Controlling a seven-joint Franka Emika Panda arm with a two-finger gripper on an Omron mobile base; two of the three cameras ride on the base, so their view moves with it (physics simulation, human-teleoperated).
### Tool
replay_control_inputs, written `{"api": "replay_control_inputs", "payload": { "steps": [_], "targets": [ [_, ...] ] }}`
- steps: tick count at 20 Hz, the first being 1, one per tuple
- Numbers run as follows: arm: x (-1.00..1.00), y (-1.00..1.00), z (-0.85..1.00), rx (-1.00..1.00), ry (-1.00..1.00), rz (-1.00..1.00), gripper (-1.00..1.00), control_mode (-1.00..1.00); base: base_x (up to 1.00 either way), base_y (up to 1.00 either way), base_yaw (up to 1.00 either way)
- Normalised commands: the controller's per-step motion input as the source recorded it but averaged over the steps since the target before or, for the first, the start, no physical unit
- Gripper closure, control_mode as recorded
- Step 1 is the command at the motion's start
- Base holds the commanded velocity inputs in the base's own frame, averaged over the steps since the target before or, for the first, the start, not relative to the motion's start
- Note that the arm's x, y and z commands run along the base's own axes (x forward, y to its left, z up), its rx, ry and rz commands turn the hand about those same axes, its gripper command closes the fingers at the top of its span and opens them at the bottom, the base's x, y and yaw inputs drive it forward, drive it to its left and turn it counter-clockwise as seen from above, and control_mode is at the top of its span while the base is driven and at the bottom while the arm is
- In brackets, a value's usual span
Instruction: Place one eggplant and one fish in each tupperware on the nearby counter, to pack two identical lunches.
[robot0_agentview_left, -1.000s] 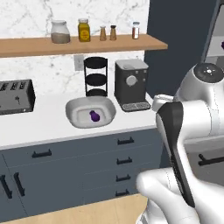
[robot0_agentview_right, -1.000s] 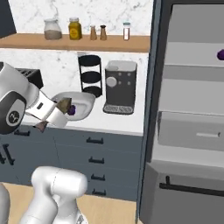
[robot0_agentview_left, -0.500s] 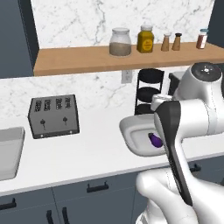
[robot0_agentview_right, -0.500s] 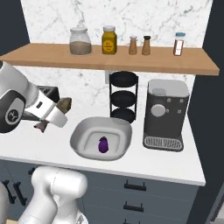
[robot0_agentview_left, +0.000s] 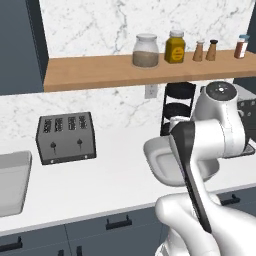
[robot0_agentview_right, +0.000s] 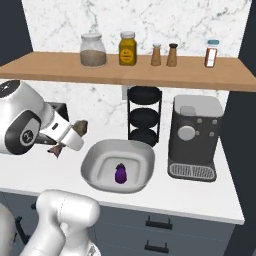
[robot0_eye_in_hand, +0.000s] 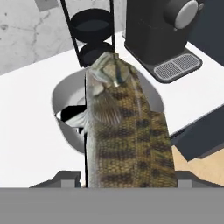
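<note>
Gripper (robot0_agentview_right: 69, 136) is clamped on the fish (robot0_eye_in_hand: 124, 135) mid-body, carried above the counter (robot0_agentview_right: 210, 197) left of the bowl (robot0_agentview_right: 95, 165) holding an eggplant (robot0_agentview_right: 120, 173) — judged light, slick, somewhat limp — so a central grip is best.

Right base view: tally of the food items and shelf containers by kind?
Eggplant, in the grey bowl: 1
Fish, held in the gripper: 1
Glass jars on the shelf: 2
Small shakers and spice bottles: 3
Total: 7
</note>
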Motion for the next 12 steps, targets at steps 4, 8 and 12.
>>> {"api": "replay_control_inputs", "payload": {
  "steps": [4,8,12],
  "targets": [
    [0.11,-0.32,-0.81,-0.02,0.00,0.15,1.00,-1.00,0.00,0.00,0.00],
    [0.39,-0.54,-0.68,-0.01,0.02,0.26,1.00,-1.00,0.00,0.00,0.00],
    [0.70,-0.31,-0.41,-0.04,0.19,0.21,1.00,-1.00,0.00,0.00,0.00]
  ]
}}
